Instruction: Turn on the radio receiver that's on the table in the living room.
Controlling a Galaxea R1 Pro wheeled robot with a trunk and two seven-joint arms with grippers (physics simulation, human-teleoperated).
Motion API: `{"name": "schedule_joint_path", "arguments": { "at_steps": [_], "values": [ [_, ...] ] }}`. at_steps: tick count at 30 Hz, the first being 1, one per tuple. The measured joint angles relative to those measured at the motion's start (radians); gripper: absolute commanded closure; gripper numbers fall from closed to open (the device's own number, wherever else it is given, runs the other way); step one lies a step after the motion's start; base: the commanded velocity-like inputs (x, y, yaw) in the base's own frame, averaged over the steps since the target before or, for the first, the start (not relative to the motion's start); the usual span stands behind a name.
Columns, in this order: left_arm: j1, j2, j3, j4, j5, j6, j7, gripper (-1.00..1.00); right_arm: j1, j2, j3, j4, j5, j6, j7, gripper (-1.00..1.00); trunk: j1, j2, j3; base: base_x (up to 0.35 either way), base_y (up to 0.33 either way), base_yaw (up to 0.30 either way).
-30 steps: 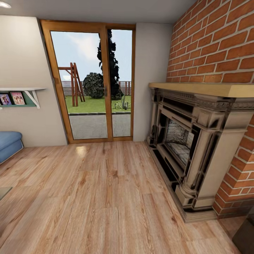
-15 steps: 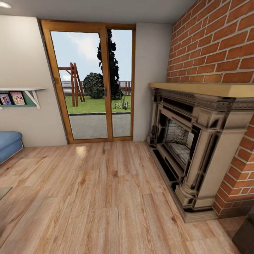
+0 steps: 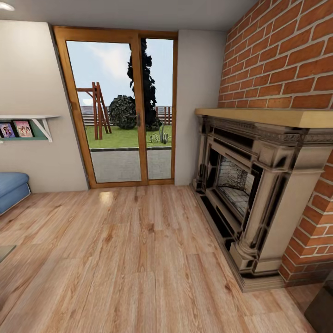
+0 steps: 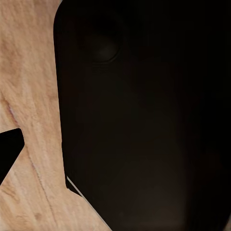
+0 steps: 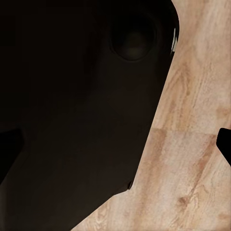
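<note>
- Head view: the living room's plank floor point(image 3: 138, 259) lies open from the near edge back to the glass doors point(image 3: 121, 108), with broad free room across the middle.
- On the right the fireplace point(image 3: 259, 185) juts out from the brick wall point(image 3: 282, 55); its base runs diagonally along the floor and narrows the way on that side.
- At the left edge a blue sofa point(image 3: 11, 189) end pokes in; above it a wall shelf point(image 3: 27, 125) holds small pictures.
- Low at the left edge a grey sliver point(image 3: 4, 252) cuts in; I cannot tell what it is.
- A dark corner point(image 3: 321, 310) sits at the bottom right of the head view, just past the fireplace base.
- Beyond the doors: grass, a wooden frame and dark trees.
- Left wrist view: a large dark body point(image 4: 144, 120) covers most of the frame, with plank floor beside it. Whether the left fingers are apart or together cannot be told.
- Right wrist view: a similar dark body point(image 5: 77, 106) over floor boards; the right fingers' state cannot be told either.
- The radio and the table cannot be made out in these pictures.
</note>
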Motion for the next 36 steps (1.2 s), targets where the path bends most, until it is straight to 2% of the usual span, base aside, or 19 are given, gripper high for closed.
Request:
{"name": "schedule_joint_path", "arguments": {
  "at_steps": [36],
  "values": [
    [0.000,0.000,0.000,0.000,0.000,0.000,0.000,-1.00,0.000,0.000,0.000,0.000,0.000,0.000,0.000,-1.00,0.000,0.000,0.000,0.000,0.000,0.000]
  ]
}}
